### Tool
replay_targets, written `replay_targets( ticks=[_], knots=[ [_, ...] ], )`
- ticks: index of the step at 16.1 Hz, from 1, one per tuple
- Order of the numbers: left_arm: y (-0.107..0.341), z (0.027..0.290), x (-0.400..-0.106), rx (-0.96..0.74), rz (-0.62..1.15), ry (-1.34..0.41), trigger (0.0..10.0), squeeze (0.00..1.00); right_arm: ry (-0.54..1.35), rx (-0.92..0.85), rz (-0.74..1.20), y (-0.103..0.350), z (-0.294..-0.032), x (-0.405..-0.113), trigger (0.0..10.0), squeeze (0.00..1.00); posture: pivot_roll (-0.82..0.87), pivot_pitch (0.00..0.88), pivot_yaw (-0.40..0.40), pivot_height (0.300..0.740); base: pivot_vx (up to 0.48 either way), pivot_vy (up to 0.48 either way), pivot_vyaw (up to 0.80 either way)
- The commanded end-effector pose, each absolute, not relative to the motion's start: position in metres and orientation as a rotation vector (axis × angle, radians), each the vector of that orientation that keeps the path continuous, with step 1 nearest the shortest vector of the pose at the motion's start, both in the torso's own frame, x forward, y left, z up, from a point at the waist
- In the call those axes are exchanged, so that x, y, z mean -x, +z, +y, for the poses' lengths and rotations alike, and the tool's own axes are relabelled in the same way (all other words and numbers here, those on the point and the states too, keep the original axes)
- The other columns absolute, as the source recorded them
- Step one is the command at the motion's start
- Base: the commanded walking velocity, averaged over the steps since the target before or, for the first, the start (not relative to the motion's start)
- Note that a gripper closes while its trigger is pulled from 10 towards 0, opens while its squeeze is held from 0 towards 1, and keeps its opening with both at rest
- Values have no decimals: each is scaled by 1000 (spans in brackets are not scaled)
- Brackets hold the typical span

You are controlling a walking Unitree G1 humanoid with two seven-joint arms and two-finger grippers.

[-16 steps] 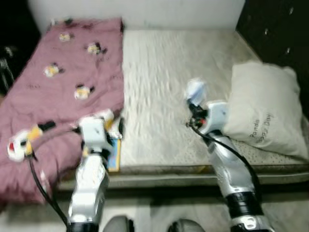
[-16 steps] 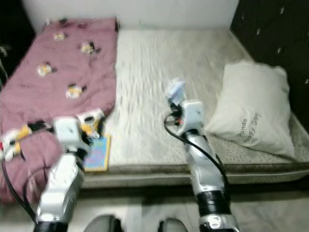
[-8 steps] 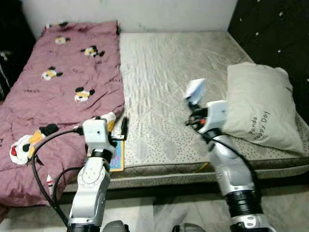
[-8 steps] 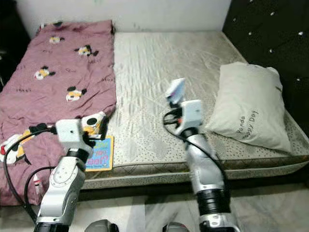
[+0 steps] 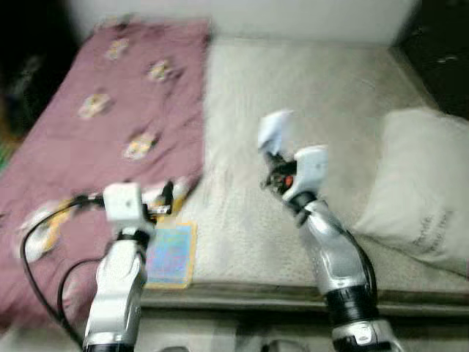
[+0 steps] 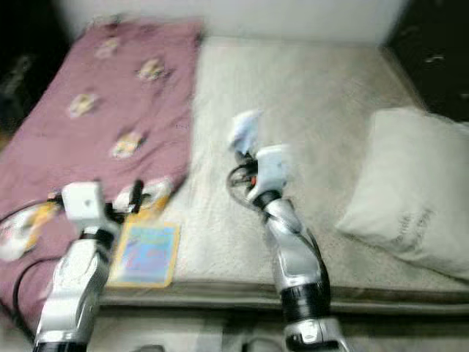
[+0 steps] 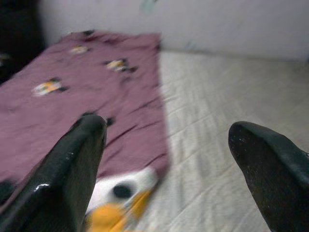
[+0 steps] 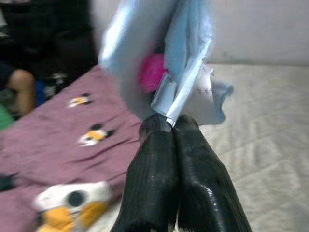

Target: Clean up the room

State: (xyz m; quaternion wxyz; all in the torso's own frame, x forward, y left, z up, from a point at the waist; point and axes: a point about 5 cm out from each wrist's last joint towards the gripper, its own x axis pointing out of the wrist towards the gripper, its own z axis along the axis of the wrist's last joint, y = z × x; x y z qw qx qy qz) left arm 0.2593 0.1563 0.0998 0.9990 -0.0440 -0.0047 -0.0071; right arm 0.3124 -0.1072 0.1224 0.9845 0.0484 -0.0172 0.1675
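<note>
Bed: mattress [image 5: 330,110] half bare, blanket [image 5: 110,132] over its left side.
Pillow [image 5: 421,191]: at right edge.
Book [image 5: 170,255]: front edge, still to clear.
Wrapper [image 8: 164,58]: pinched in right gripper [image 8: 173,126], above the mattress middle, not binned.
Left gripper [image 7: 169,159]: fingers spread, empty.

A crumpled pale-blue wrapper [image 8: 164,58], with a pink patch showing among its folds, stands upright above the bed [image 5: 344,110], pinched at its lower edge between the closed fingers of the right gripper [image 8: 172,126]. A colourful blue booklet [image 5: 171,254] lies flat at the near edge of the mattress, just beside the hem of the maroon blanket [image 5: 110,117] printed with cartoon mice, which covers the left side of the bed. A cream pillow [image 5: 425,191] with dark lettering rests at the right.
</note>
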Motion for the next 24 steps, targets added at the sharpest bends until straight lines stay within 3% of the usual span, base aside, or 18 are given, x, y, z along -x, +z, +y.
replay_targets(
  ticks=[1,24],
  knots=[
    [100,145,-260,97,-3,-36,10000,0,280,-86,-22,118,-125,-312,10000,0,-2,45,1,740,244,0,0],
    [96,145,-261,97,22,-2,10000,0,265,-112,5,116,-123,-314,10000,0,-4,46,-2,740,0,0,0]
  ],
)
